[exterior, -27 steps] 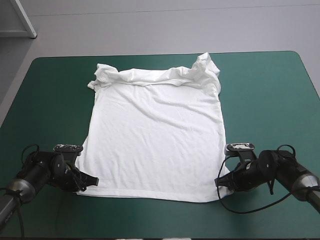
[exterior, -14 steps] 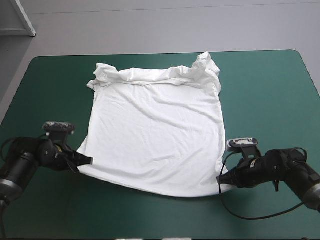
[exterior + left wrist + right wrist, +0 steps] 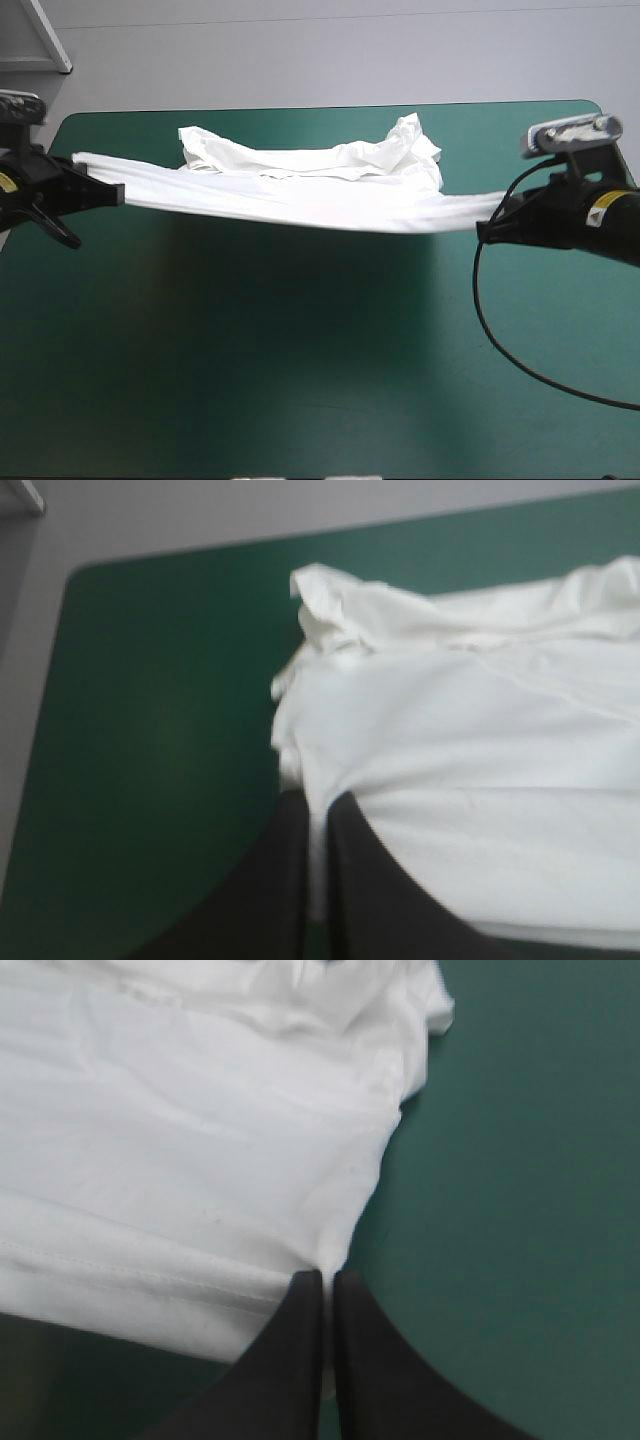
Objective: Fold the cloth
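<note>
The white T-shirt (image 3: pixel 300 195) hangs stretched between both grippers above the teal-green table (image 3: pixel 300 350), its hem edge raised and taut. Its collar and sleeves lie rumpled on the table near the far edge. My left gripper (image 3: pixel 112 193) is shut on the T-shirt's left hem corner, and in the left wrist view the T-shirt (image 3: pixel 470 770) spreads ahead of the left gripper (image 3: pixel 318 805). My right gripper (image 3: pixel 487 230) is shut on the T-shirt's right hem corner; the right wrist view shows the hem of the T-shirt (image 3: pixel 180 1160) pinched at the right gripper (image 3: pixel 328 1278).
A dark shadow lies on the table under the raised T-shirt. The table's near half shows bare teal-green cover. A pale frame leg (image 3: pixel 50 40) stands beyond the table's far left corner.
Both grippers have risen off the table and moved toward the far edge, carrying the hem corners. The T-shirt went from lying flat to hanging stretched in the air.
</note>
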